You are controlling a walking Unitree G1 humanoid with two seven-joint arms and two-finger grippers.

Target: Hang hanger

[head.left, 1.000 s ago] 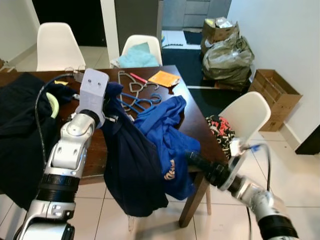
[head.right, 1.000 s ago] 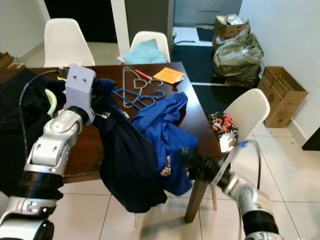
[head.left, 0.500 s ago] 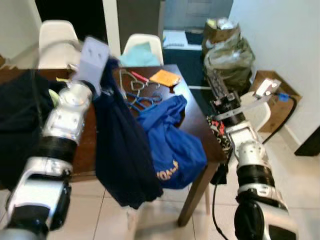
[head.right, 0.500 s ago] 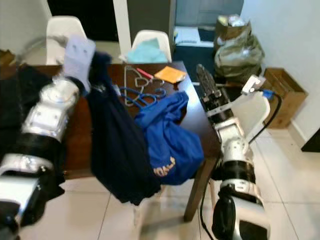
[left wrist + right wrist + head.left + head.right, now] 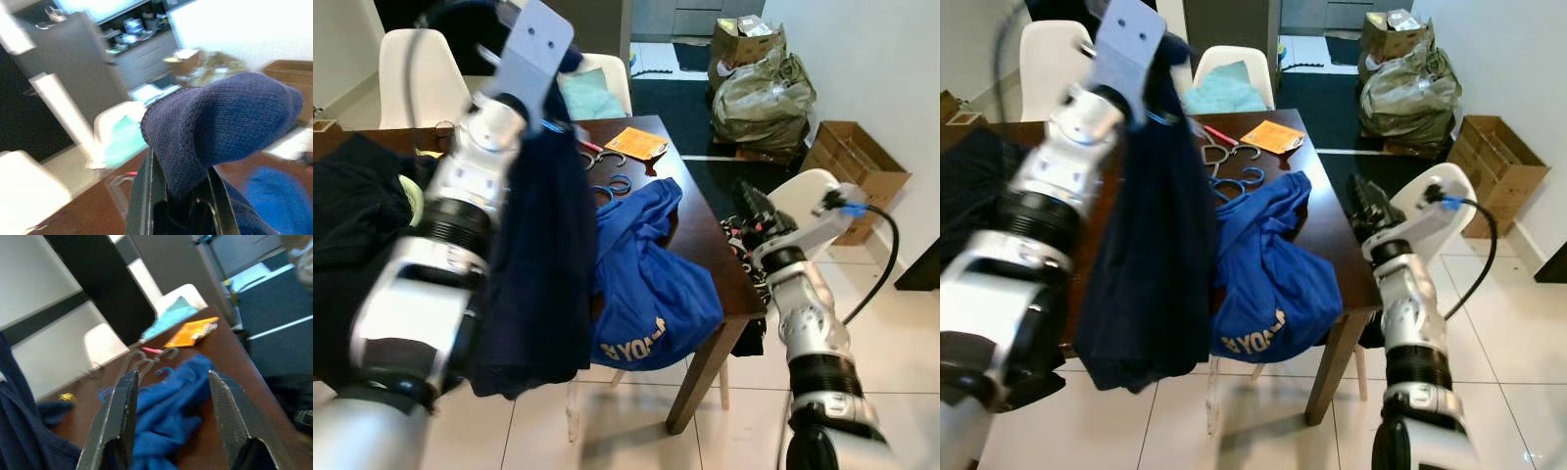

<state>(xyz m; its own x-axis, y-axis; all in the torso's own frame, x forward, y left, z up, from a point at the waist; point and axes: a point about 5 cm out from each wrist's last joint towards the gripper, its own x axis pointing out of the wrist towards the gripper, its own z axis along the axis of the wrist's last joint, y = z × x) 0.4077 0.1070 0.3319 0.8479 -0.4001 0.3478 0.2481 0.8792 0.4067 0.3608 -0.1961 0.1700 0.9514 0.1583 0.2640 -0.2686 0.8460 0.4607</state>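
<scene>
A dark navy garment (image 5: 543, 264) is held high off the dark wooden table (image 5: 700, 245) by the left gripper (image 5: 181, 205); in the left wrist view the black fingers (image 5: 142, 196) are seen pressed onto a fold of the navy knit, so they are judged clamped on the cloth; a glimpse of blue hanger (image 5: 1163, 117) is seen at the garment's top beside the wrist, but whether the garment sits properly on it cannot be told.

The right gripper (image 5: 171, 426) is raised beside the table's right edge, near the white chair (image 5: 813, 196); its two fingers (image 5: 122, 416) are spread wide with nothing between them, pointed over the table.

A bright blue shirt (image 5: 651, 284) is draped over the table corner, hanging past the edge; loose hangers (image 5: 612, 171), grey and blue, are left on the tabletop beyond it, near an orange packet (image 5: 636, 144); more dark clothing (image 5: 357, 211) is piled at the left end.

Progress judged as part-way: the garment is lifted clear, apparently with a hanger; no rail or hook to hang it on is seen; carrying it to a hanging place and hooking it on are judged left to do; blue shirt and spare hangers still on the table.
</scene>
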